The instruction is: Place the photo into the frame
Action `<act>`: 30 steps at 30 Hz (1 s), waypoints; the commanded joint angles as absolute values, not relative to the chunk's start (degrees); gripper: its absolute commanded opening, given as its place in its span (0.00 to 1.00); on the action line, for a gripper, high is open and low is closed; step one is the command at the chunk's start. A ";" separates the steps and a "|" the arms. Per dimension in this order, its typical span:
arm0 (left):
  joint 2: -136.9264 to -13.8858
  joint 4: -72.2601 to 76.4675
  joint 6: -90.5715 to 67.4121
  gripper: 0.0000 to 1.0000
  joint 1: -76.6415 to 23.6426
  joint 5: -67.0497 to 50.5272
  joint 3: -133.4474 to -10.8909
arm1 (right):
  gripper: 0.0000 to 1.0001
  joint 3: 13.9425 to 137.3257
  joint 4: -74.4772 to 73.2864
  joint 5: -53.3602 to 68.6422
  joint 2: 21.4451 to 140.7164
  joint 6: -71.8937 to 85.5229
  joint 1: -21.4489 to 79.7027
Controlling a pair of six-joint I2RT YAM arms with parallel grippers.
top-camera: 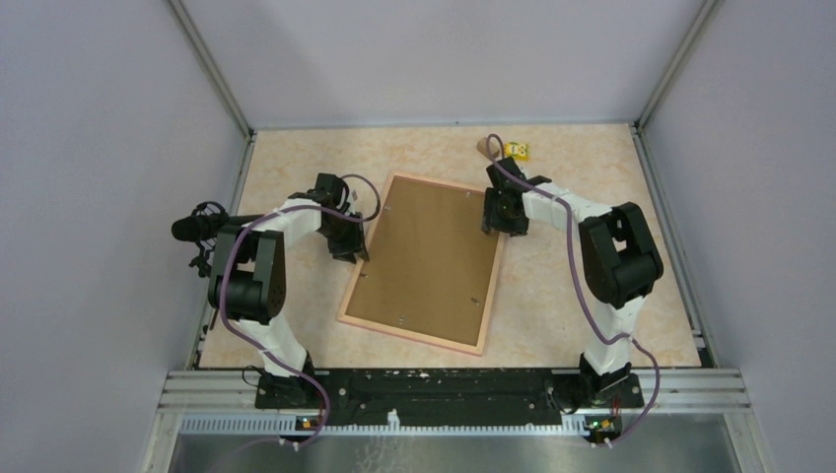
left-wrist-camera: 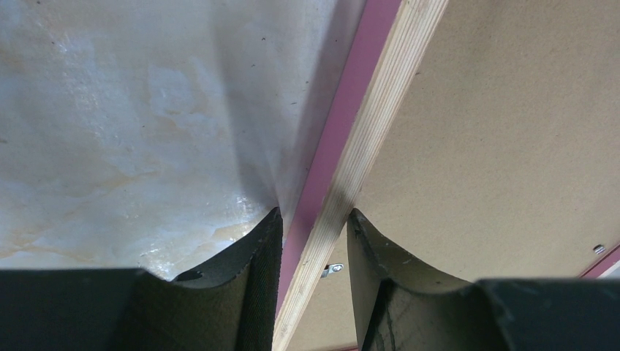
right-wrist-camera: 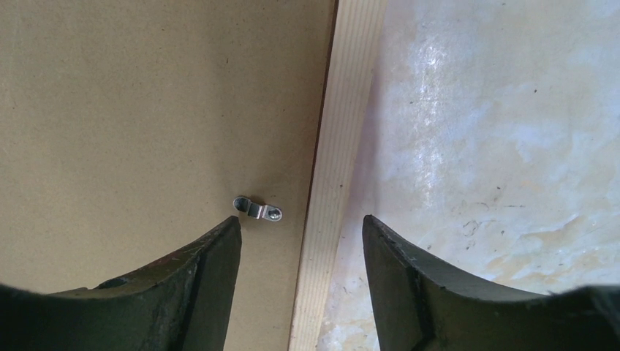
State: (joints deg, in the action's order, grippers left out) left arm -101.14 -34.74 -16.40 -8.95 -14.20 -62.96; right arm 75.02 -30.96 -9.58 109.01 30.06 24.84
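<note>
1. You've got the frame (top-camera: 409, 334) lying near the middle of the table (top-camera: 296, 158), back side up and turned at a slant, its near end pointing toward the left arm's base.
2. The brown backing board (top-camera: 429, 256) fills its opening from rail to rail.
3. Your left gripper (top-camera: 350, 246) is down on the frame's left long rail, about midway along it.
4. In the left wrist view, that gripper (left-wrist-camera: 314, 216) straddles the rail: one finger (left-wrist-camera: 248, 278) is on the table side against the pink outer face, the other on the board side. The jaws are narrow, closing on the wood between them.
5. A small metal clip (left-wrist-camera: 333, 269) peeks out just inside the rail there, beside the inner finger.
6. Your right gripper (top-camera: 496, 225) sits over the opposite long rail, up near the far corner.
7. In the right wrist view, that gripper (right-wrist-camera: 301, 223) has its jaws wide. The rail runs between them, close to the table-side finger (right-wrist-camera: 409, 278) and well clear of the board-side one.
8. Another metal clip (right-wrist-camera: 257, 208) lies flat on the board, just beside the rail and right at the board-side fingertip.
9. A small yellow object (top-camera: 518, 151) sits at the far edge of the table, beyond the right gripper.
</note>
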 commanded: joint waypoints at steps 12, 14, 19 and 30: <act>-101.60 -35.42 -16.52 0.40 -8.87 -13.99 -64.24 | 0.52 73.27 -25.41 -13.33 110.64 28.67 24.81; -101.64 -35.42 -16.52 0.39 -8.88 -13.93 -64.33 | 0.49 72.65 -25.27 -13.55 110.89 30.28 24.83; -101.59 -35.48 -16.52 0.39 -8.83 -13.92 -64.33 | 0.31 71.11 -27.78 -14.85 110.81 37.57 24.99; -101.34 -35.42 -16.61 0.37 -8.88 -14.22 -64.24 | 0.09 73.82 -33.88 -15.38 111.70 43.69 28.78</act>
State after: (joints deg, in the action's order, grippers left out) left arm -101.19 -34.96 -16.56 -8.99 -14.50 -62.96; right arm 73.23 -27.59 -16.73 108.90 40.62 25.96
